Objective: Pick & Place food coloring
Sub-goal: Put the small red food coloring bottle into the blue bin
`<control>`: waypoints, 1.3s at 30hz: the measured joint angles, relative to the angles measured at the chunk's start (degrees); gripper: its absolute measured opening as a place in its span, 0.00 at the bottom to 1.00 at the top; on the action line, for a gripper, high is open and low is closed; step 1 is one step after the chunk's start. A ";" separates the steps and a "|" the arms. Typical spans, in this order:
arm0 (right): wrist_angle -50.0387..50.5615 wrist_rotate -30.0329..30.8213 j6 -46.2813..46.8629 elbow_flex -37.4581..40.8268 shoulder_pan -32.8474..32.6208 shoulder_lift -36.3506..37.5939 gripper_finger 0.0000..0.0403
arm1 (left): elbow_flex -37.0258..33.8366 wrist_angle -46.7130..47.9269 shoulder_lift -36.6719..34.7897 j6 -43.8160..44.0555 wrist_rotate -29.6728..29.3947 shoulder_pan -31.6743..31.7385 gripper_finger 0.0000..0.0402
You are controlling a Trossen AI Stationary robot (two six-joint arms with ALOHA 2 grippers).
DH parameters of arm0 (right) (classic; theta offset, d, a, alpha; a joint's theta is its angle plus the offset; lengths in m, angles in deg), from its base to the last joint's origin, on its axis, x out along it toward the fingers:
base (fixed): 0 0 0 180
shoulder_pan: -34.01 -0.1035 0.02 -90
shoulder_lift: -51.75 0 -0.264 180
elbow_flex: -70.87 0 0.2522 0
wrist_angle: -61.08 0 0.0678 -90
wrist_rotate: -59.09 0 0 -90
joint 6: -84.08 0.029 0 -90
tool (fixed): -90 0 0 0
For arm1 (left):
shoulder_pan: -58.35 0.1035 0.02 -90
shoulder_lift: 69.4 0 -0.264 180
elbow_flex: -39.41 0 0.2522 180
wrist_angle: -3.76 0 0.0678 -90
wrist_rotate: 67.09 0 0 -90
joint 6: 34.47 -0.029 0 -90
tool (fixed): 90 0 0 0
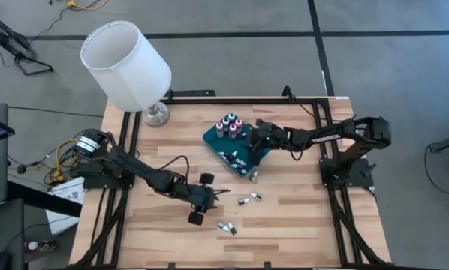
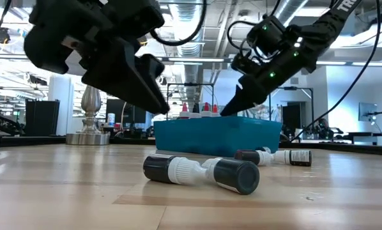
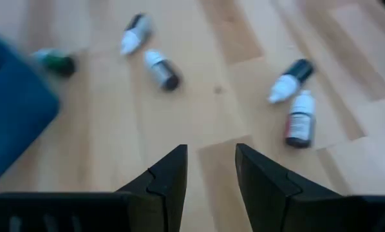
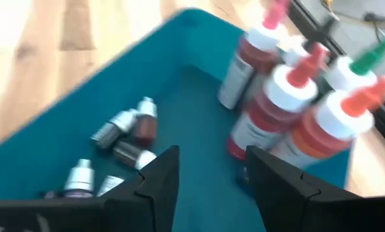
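From above, I have the left gripper (image 1: 207,196) at lower centre of the frame, fingers spread and empty. 2 loose food coloring bottles (image 1: 248,199) lie just right of it, and 2 more (image 1: 226,226) just below; the right gripper (image 1: 260,137) hangs over the teal tray (image 1: 212,138) at centre, so the left arm is the nearer one.

At table level, 2 bottles (image 2: 200,172) lie on their sides in the foreground, end to end across the frame.

Through the left wrist, a pair (image 3: 294,103) lies ahead of the fingers, upper right, long axes slanted (neither yet between them).

Through the right wrist, the fingers stand apart, empty, above small bottles (image 4: 125,132) lying in the tray.
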 joint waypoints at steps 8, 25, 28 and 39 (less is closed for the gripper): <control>1.50 0.49 -3.00 0.01 -6.02 3.73 0.43 | -0.03 -19.56 10.56 -5.93 13.55 -0.23 0.31; 7.32 2.04 -4.69 0.01 -18.87 16.72 0.35 | -0.12 -37.99 22.86 -0.16 19.46 -0.91 0.31; 7.61 4.02 -5.53 0.01 -20.69 17.74 0.34 | -0.12 -38.39 23.16 0.55 19.42 -0.89 0.31; 8.87 5.62 -5.55 0.01 -23.81 19.32 0.31 | -0.03 -36.78 23.07 -0.49 18.96 -0.86 0.28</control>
